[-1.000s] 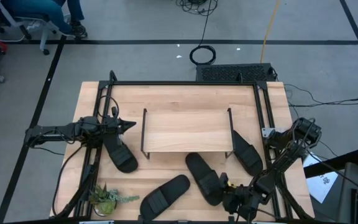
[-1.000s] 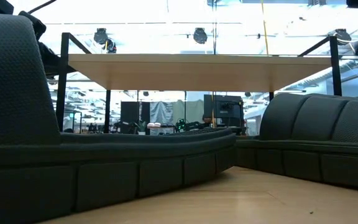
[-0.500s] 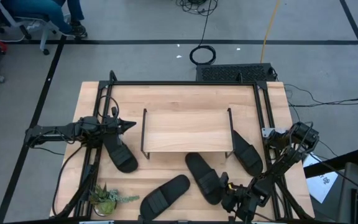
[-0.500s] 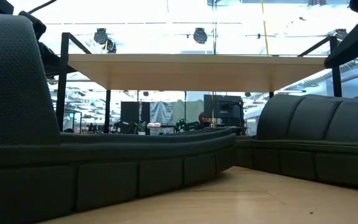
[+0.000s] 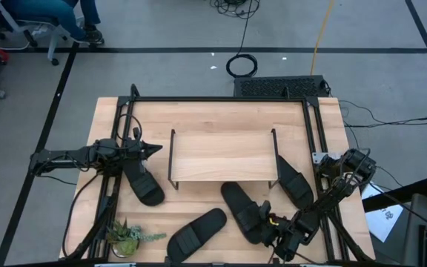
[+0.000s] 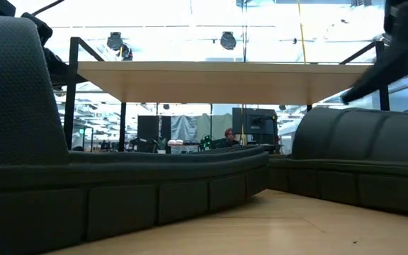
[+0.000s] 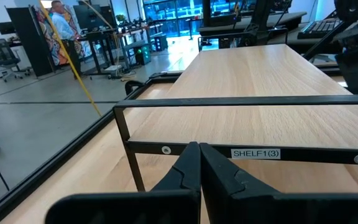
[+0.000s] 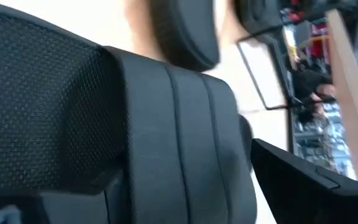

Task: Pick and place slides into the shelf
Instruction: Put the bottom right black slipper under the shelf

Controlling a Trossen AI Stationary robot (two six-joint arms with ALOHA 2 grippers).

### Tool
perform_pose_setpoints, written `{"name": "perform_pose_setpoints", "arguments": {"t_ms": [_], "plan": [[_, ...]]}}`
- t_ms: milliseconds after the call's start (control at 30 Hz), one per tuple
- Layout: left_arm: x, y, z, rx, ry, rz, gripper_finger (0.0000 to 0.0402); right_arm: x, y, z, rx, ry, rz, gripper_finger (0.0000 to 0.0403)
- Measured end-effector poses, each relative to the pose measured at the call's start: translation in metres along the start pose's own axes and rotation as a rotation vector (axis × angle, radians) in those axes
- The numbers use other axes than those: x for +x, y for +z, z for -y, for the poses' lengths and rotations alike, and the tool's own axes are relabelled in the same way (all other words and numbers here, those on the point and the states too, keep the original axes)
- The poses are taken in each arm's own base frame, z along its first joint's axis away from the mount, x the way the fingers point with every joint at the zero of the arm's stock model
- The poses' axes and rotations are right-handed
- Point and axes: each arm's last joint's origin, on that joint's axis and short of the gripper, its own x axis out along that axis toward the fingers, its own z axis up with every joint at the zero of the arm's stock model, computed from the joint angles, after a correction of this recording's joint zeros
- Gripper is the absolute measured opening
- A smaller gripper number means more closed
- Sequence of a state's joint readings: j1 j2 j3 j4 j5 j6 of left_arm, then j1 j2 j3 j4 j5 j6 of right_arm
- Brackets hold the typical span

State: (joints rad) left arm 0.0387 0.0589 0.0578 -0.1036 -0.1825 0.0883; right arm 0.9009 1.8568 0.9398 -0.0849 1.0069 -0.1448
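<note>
Several black slides lie sole-down on the table around the shelf (image 5: 221, 154): one at the left (image 5: 141, 182), one near the front edge (image 5: 196, 232), one in the middle (image 5: 243, 212) and one at the right (image 5: 293, 182). My right gripper (image 5: 270, 227) is open at the middle slide's near end. In its wrist view the ribbed strap (image 8: 166, 130) fills the picture between its two fingers (image 8: 309, 180). My left gripper (image 5: 154, 148) is shut and holds nothing, level with the shelf's left end (image 7: 241, 153). My right gripper stands open around the middle slide's strap (image 8: 185, 155), coming at it slanting down from the table's near right. Whether a finger touches the slide I cannot tell.
A small potted plant (image 5: 127, 236) stands at the near left corner. Black frame rails (image 5: 313, 141) run along the table's sides and far edge. In the low view the right arm (image 6: 399, 42) hangs over the middle slide (image 6: 363, 163).
My right gripper has sunk and moved toward the middle slide's near end, tipping further downward. In the low view its arm has come down into the upper right corner. The left arm and the other slides have kept still; the middle slide has shifted slightly.
</note>
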Motion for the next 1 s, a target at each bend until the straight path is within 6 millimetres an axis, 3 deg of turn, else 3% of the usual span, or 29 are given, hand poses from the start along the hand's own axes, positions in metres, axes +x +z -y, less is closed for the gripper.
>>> {"name": "perform_pose_setpoints", "arguments": {"t_ms": [167,267,367,500,567,1000], "plan": [[0.000,0.000,0.000,0.003,-0.003,0.000,0.0001,0.009,-0.002,0.006,0.048,-0.010,-0.025,0.0269],[0.000,0.000,0.000,0.006,-0.003,0.000,0.0001,0.014,-0.002,0.007,0.083,0.037,-0.032,0.0248],[0.000,0.000,0.000,0.007,-0.003,0.000,0.0001,0.017,-0.003,0.009,0.144,0.076,-0.037,0.0185],[0.000,0.000,0.000,0.007,-0.002,0.000,0.0001,0.018,-0.002,0.009,0.175,0.092,-0.036,0.0052],[0.000,0.000,0.000,0.006,-0.002,0.000,0.0001,0.017,-0.002,0.009,0.159,0.083,-0.035,0.0018],[0.000,0.000,0.000,0.002,-0.002,0.000,0.0001,-0.002,0.020,0.018,0.174,-0.231,-0.007,0.0004]]}}
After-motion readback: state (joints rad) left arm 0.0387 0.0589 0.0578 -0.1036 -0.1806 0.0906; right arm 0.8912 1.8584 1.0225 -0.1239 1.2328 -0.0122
